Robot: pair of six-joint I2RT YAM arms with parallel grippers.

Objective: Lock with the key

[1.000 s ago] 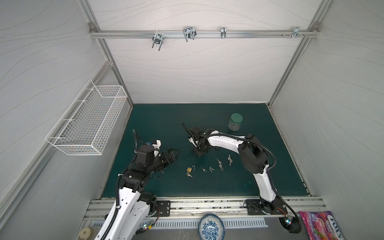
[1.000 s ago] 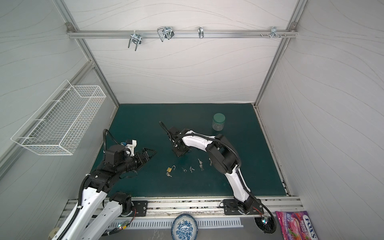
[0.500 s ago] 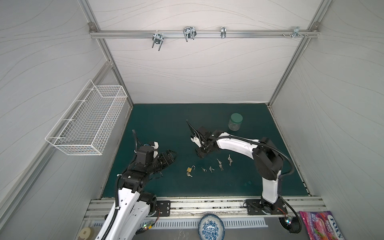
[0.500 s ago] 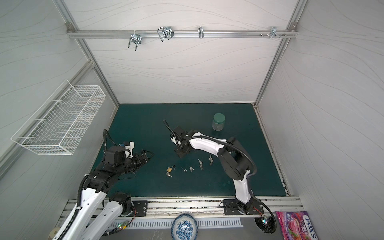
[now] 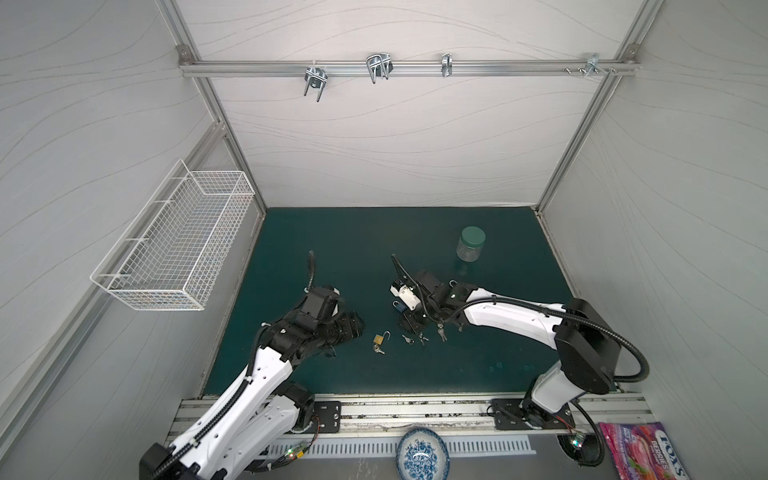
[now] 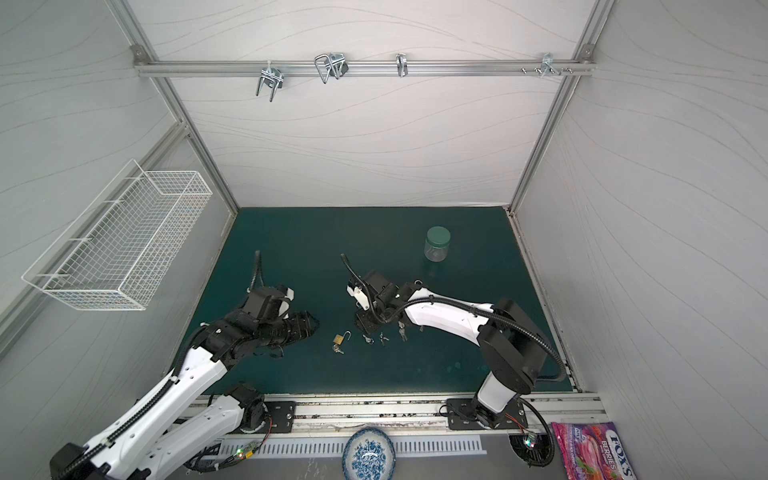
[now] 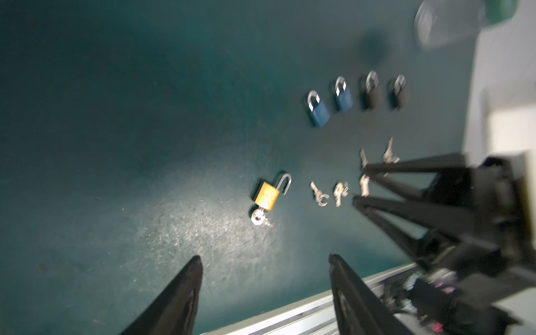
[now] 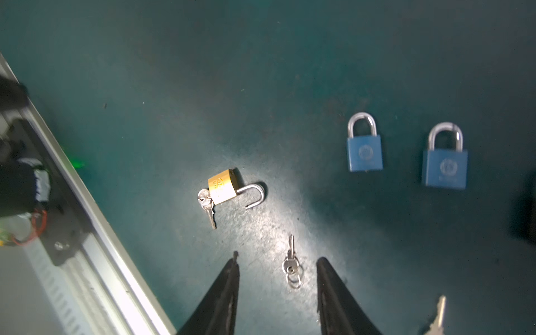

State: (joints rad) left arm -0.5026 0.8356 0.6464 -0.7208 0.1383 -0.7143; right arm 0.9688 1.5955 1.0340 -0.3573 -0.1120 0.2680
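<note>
Brass padlock (image 8: 222, 187) lies flat, shackle open, silver key (image 8: 206, 200) at its base.

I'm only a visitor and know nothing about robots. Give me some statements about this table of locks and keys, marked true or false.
1. The shackle of the brass padlock stands open. True.
2. A key sits in the brass padlock. True.
3. The right fingers grip a key. False: they stand apart, and a loose key ring lies untouched between them.
4. The blue padlocks are open. False: their shackles are shut.
5. The jar has a red lid. False: it is green.
</note>
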